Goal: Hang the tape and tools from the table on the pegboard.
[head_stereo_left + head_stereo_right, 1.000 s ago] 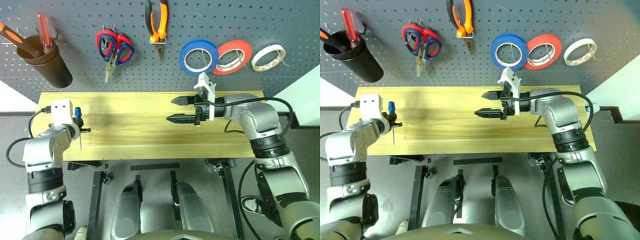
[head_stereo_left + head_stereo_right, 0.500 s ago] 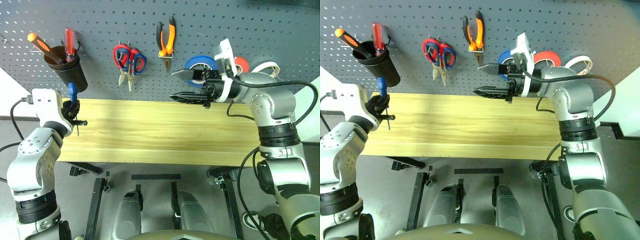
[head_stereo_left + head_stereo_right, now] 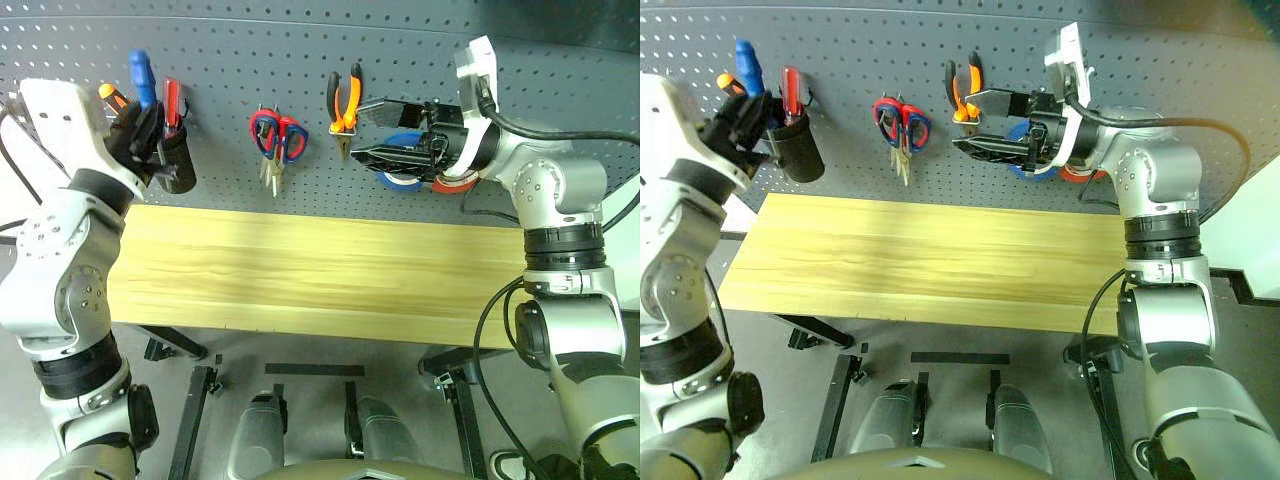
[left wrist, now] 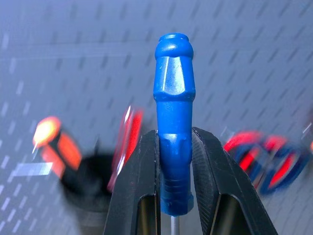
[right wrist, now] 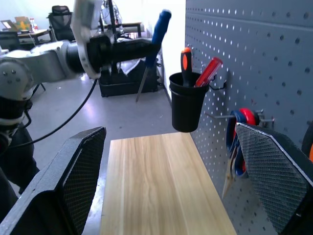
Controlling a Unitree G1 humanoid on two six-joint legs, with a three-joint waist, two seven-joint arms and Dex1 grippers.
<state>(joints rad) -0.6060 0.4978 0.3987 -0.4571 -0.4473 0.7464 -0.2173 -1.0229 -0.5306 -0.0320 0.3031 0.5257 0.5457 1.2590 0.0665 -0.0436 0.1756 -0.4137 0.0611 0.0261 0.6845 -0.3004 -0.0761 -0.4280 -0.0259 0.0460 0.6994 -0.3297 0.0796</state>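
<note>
Partly hidden: blue tape roll [image 3: 403,178] and red-orange roll [image 3: 447,184] behind the right gripper [image 3: 372,128]; white roll not to be made out; lower shaft of the blue-handled screwdriver [image 4: 174,142] cut off in the left wrist view, though seen whole and slanting in the right wrist view; black cup [image 5: 188,108] and scissors blurred in the left wrist view.

Against a second ago: blue-handled screwdriver lifted off the left end of the table [image 3: 300,275], now up in front of the pegboard [image 3: 260,80], just beside the black cup holding the orange screwdriver [image 5: 186,59] and red screwdriver [image 5: 209,71]; left gripper [image 4: 174,147] raised with it, clamped throughout; right gripper risen from over the tabletop to pegboard level, spread wide then as now, holding nothing; whole scene shifted in frame, camera having tilted; bare tabletop now.

Screwdriver handle pinched between the two black fingers [image 4: 142,186] of the left gripper, lower part of the handle within the pads, rounded top standing well above the fingertips, metal shaft running down between them.

Hanging on pegboard hooks: red-and-blue-handled scissors [image 3: 277,140], orange-and-black pliers [image 3: 345,100] just left of the right gripper's tips; right gripper lying level, pointing along the board toward the left, close before the tape rolls.
</note>
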